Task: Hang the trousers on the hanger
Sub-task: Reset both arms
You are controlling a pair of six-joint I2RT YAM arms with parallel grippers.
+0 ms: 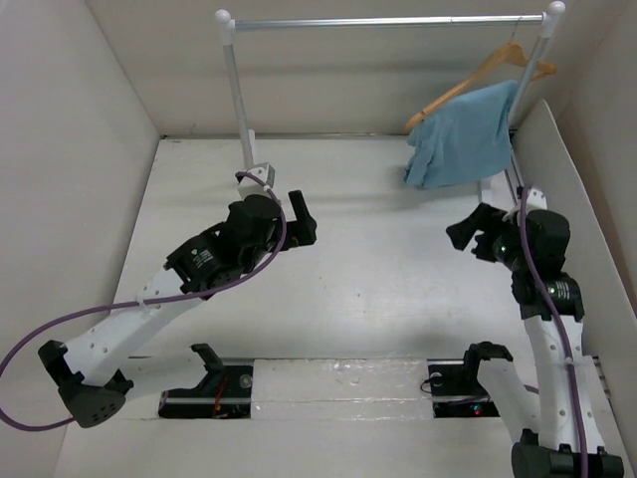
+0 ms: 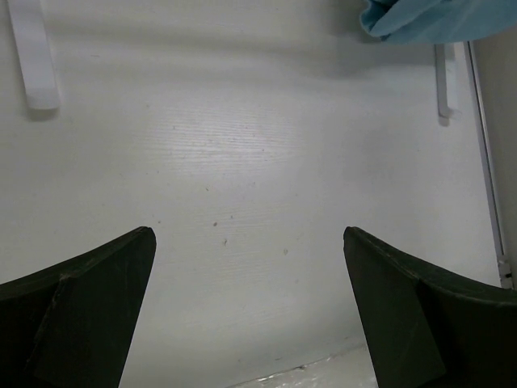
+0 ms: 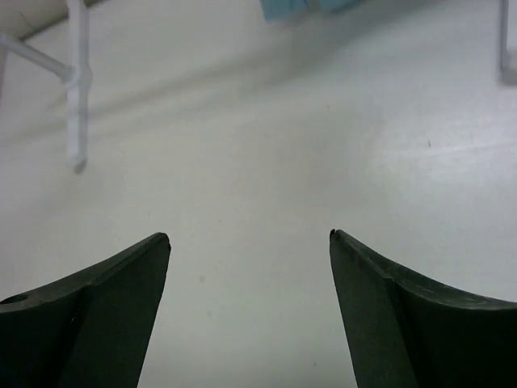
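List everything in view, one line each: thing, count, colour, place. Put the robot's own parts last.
trousers: one, light blue, draped over the hanger at the far right
hanger: one, light-brown wood, tilted, hooked on the rail near its right post
clothes rail: one, white posts with a silver bar, across the far end of the table
table: one, white, beneath everything
walls: pale panels at the left, right and back
cables: two, purple, one along each arm
left gripper: one, black, open and empty, left of centre
right gripper: one, black, open and empty, on the right, nearer than the trousers
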